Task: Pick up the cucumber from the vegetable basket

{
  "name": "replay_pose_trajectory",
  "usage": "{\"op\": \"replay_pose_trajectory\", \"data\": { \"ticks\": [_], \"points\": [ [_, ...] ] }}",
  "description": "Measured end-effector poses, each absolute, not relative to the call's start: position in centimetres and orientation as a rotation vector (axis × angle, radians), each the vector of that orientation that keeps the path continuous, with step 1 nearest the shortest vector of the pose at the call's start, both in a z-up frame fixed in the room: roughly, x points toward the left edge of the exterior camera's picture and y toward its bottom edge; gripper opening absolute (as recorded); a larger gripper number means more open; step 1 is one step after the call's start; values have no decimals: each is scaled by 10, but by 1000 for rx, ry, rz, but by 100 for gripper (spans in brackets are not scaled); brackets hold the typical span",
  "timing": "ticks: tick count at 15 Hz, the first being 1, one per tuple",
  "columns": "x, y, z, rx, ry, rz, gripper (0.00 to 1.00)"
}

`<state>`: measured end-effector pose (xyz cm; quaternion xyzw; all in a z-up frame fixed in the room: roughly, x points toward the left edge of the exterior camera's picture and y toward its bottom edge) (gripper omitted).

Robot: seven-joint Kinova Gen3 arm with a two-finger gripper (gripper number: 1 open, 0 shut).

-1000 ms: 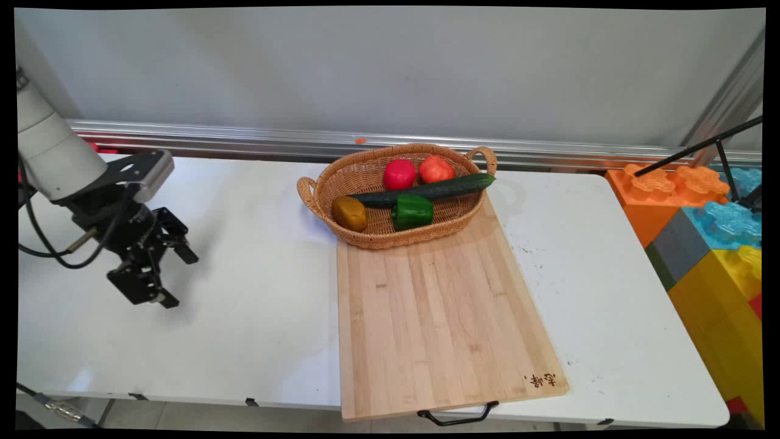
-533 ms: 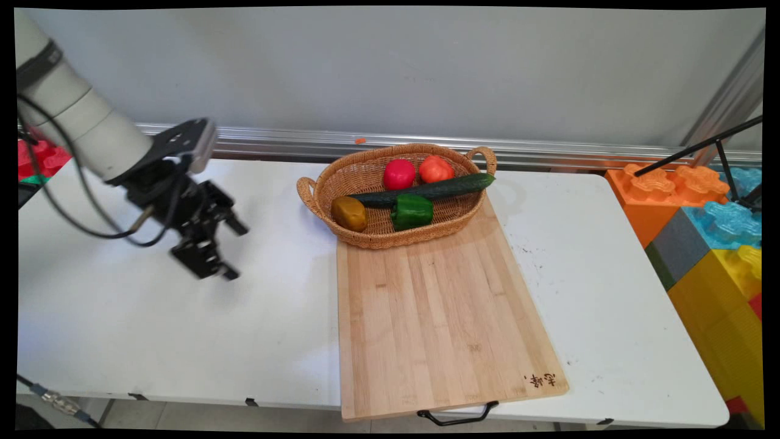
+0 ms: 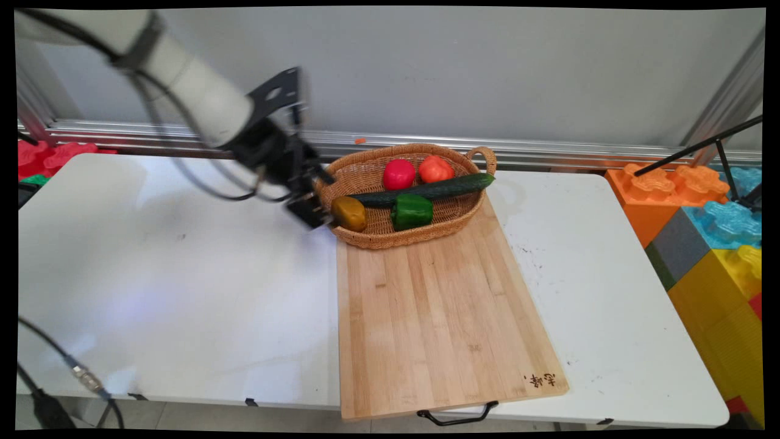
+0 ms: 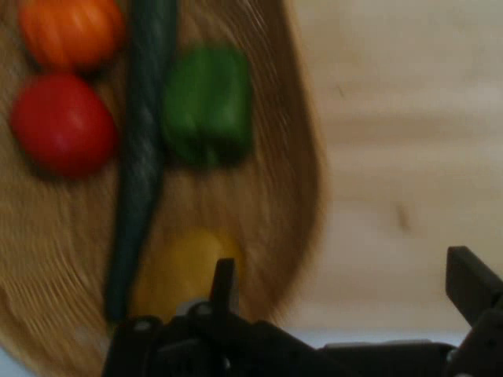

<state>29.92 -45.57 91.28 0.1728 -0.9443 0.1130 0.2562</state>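
My gripper hangs open over the left end of a wicker basket, close to a yellow pepper. Also in the basket are a green pepper, a long cucumber, a red tomato and an orange tomato. In the hand view the gripper is empty, its left finger over the yellow pepper. Beyond lie the cucumber, green pepper, red tomato, orange tomato and the basket's rim.
A wooden cutting board lies in front of the basket, its black handle over the table's near edge. Big coloured toy blocks stand at the right with a black rod above them. Red blocks sit far left.
The arm has swung right and toward the back, carrying the open gripper from the table's left part to the basket's left end. Nothing else has moved.
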Motion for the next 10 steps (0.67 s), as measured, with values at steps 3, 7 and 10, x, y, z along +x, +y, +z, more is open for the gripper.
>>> {"op": "replay_pose_trajectory", "data": {
  "ticks": [3,7,10],
  "points": [
    [261,-492,910,473,-2510,392,100],
    [217,-536,895,477,-2485,453,100],
    [194,-559,880,478,-2487,475,100]
  ]
}}
